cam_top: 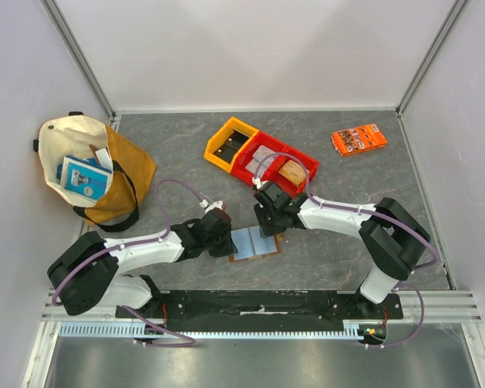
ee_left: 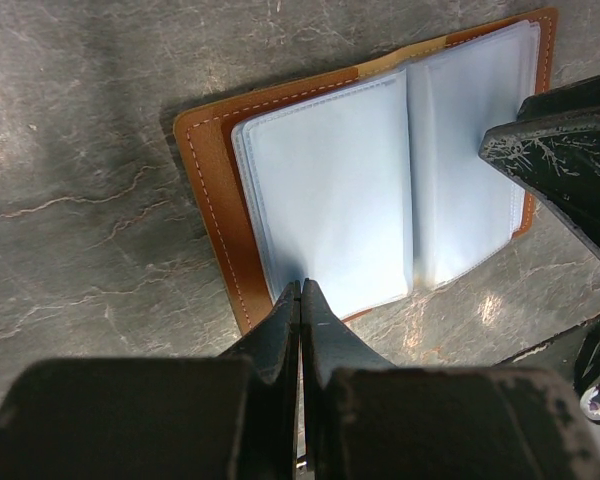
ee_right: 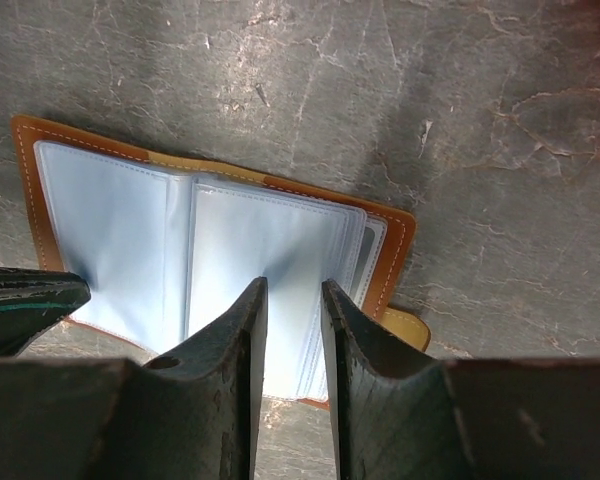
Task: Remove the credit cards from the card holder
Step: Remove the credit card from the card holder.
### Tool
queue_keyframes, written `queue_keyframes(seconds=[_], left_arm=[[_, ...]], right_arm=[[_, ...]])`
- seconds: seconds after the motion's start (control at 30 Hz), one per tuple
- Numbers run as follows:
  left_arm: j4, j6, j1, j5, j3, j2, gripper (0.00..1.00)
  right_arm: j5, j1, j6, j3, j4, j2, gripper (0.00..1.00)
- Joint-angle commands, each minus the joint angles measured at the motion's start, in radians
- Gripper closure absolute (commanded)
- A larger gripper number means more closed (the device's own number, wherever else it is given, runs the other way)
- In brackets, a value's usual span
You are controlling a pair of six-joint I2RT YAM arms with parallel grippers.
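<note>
Card holder (cam_top: 255, 242) lies open flat on the table between the arms. Left gripper (ee_left: 300, 290) is pinched closed and empty, tips at its near edge. Right gripper (ee_right: 292, 290) is slightly parted over the right sleeves, holding nothing. Risk: it nips sleeve plastic, not a card — the whole holder lifts. Red bin (cam_top: 315, 168): tan block. Tote bag (cam_top: 125, 174): blue box (cam_top: 85, 178).

Jaws of the right gripper (ee_right: 292, 295) stand slightly apart above the open card holder (ee_right: 110, 230), pale blue inside.

left arm (cam_top: 137, 249) and right arm (cam_top: 343, 217) stretch inward to the centre of the top view, nearly meeting. left gripper (ee_left: 300, 292) has fingers pressed together; right gripper (ee_right: 293, 290) fingers stand a narrow gap apart.
</note>
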Motion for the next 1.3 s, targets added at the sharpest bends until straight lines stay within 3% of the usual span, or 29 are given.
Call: queue_keyframes(seconds=[0.0,0.63,0.9,1.27], left_arm=[[-0.080,0.007,-0.006,-0.023,-0.028,0.048,0.98],[-0.062,0.005,-0.006,-0.011,-0.038,0.052,0.98],[-0.059,0.002,-0.006,-0.011,-0.049,0.040,0.98],[-0.076,-0.084,-0.006,-0.109,-0.150,-0.272,0.96]], right_arm=[[-0.063,0.006,0.002,0.016,0.004,0.038,0.68],[-0.249,0.006,0.051,-0.021,0.157,0.031,0.86],[-0.352,0.006,0.072,-0.031,0.246,0.021,0.87],[-0.459,0.040,0.078,0.064,0.288,0.083,0.82]])
